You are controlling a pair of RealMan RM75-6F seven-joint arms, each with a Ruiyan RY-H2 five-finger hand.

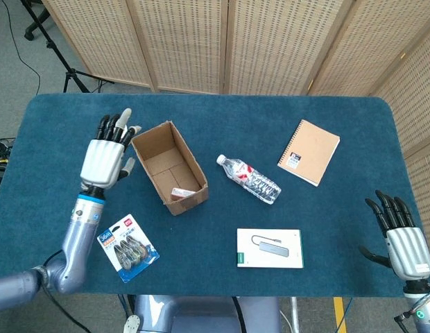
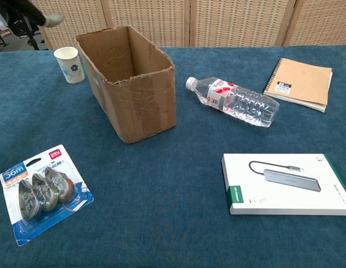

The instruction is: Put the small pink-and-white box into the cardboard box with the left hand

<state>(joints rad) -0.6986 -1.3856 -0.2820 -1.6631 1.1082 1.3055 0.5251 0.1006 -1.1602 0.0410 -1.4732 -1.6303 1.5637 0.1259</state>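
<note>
The small pink-and-white box (image 1: 180, 193) lies inside the open cardboard box (image 1: 157, 148), near its front end; the chest view shows only the cardboard box (image 2: 139, 106) from outside. My left hand (image 1: 104, 158) hovers left of the cardboard box with fingers spread and nothing in it. Only its fingertips (image 2: 50, 20) show at the chest view's top left. My right hand (image 1: 399, 236) hovers open above the table's near right corner, far from everything.
A paper cup (image 2: 68, 64) stands left of the cardboard box. A tape blister pack (image 1: 127, 248) lies front left. A water bottle (image 1: 250, 180), a notebook (image 1: 308, 152) and a white boxed adapter (image 1: 269, 248) lie to the right.
</note>
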